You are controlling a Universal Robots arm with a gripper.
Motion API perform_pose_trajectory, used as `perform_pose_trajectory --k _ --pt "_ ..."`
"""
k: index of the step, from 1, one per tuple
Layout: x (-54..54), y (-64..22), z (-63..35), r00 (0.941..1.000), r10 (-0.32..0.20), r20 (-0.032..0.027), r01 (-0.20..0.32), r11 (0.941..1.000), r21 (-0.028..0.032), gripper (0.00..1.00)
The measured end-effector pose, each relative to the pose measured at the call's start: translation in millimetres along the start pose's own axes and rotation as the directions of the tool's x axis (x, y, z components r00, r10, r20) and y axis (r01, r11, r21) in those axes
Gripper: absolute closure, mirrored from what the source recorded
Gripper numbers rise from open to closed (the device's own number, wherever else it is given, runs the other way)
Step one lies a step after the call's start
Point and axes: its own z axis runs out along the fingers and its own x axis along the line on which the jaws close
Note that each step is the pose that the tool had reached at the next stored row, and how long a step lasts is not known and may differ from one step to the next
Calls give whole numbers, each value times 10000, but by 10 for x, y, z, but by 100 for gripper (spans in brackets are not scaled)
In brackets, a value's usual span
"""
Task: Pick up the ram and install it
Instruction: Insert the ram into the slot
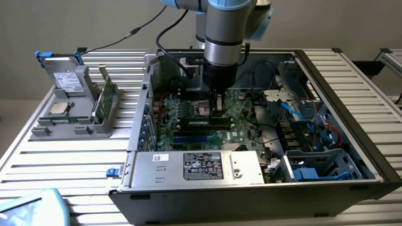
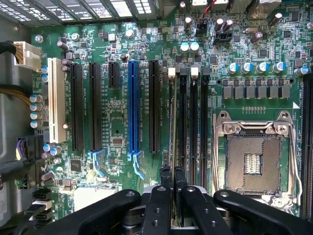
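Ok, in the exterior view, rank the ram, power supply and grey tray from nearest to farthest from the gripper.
From the gripper:
1. Ram: clamped in it.
2. Power supply: inside the case, at its near wall.
3. Grey tray: outside the case, at the exterior view's left.

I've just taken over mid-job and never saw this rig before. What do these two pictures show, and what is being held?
The machine is one robot arm ending in a gripper. The exterior view looks from outside at an open computer case on a slatted table, the arm reaching down into it. Toward that view's left, a grey holder carries a square silver chip. The wrist view comes from a camera on the arm, looking past the gripper onto the green circuit board. The gripper is shut on a thin memory stick, seen edge-on, lined up along the black memory slots beside the empty processor socket.
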Motion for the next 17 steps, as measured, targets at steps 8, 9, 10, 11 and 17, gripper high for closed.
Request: perform_pose_trajectory --k 8,9,10,11,17 --pt "-1 1 4 10000 -4 -1 4 10000 1 87" --pt "-1 3 4 10000 -10 -2 10 10000 2 87" --pt "-1 5 4 10000 -22 -2 22 10000 3 87" --pt "-1 6 4 10000 -35 -2 35 10000 4 87" --pt "-1 9 5 9999 -148 -6 148 9999 17 87"
